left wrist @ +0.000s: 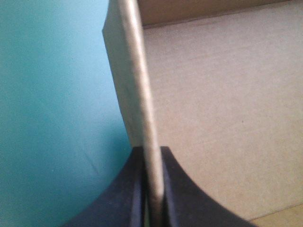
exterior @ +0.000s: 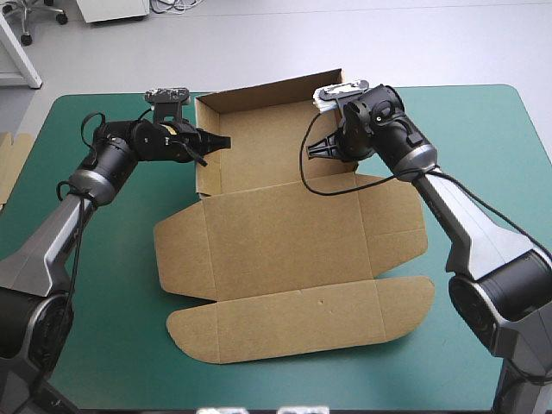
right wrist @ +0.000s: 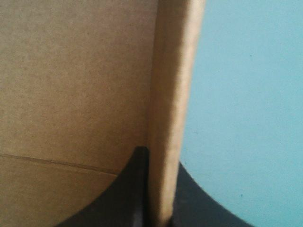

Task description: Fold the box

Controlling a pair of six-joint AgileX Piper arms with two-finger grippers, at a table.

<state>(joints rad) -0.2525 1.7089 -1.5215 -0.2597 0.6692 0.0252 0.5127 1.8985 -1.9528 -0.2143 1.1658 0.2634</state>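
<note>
While the near half of the box [exterior: 293, 259] lies flat on the teal-green table [exterior: 103, 345], its far half stands as an open tray with its walls raised. The left gripper [exterior: 214, 142] is clamped on the tray's left wall [left wrist: 135, 71]. Its black fingers [left wrist: 180, 194] pinch the upright board between them, with the tray floor on one side of the jaws and bare table on the other. The right gripper [exterior: 323, 148] is likewise closed tight on the right wall [right wrist: 175, 71], which stands upright between its jaws with tray floor to one side and bare table to the other. A strip of spare board [exterior: 10, 168] shows at the table's left edge, off to the left of the left gripper.
</note>
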